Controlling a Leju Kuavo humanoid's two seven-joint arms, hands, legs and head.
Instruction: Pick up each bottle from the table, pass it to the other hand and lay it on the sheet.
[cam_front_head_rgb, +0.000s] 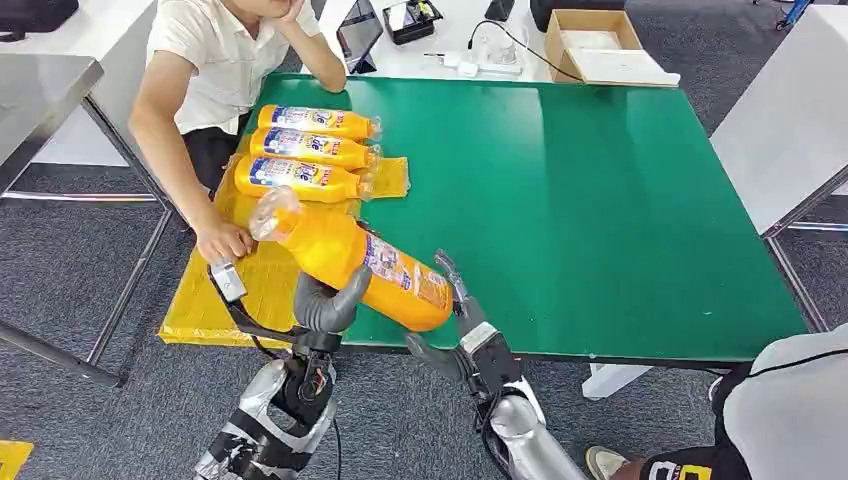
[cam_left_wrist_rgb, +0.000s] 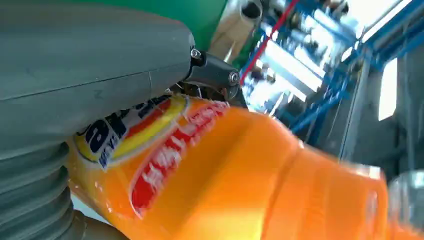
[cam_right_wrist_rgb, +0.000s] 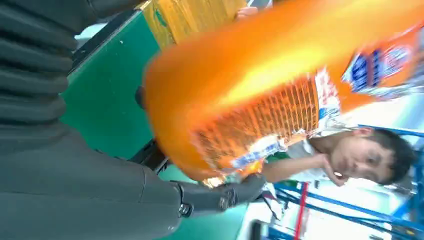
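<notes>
Left hand grips bottle (tilted) beside right hand.

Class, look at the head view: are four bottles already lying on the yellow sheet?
No: three bottles lie side by side on the yellow sheet, while a fourth bottle is held up above the table edge.

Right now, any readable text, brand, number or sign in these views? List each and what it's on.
Nothing reads cleanly.
Held bottle, label in the left wrist view: blue letters and white print on a red band, partly covered by the left robot hand and blurred; unreadable.
Same bottle, right wrist view: blue-and-white print, motion-blurred; unreadable.
Three bottles on the yellow sheet: blue-and-white labels, too small to read.
</notes>
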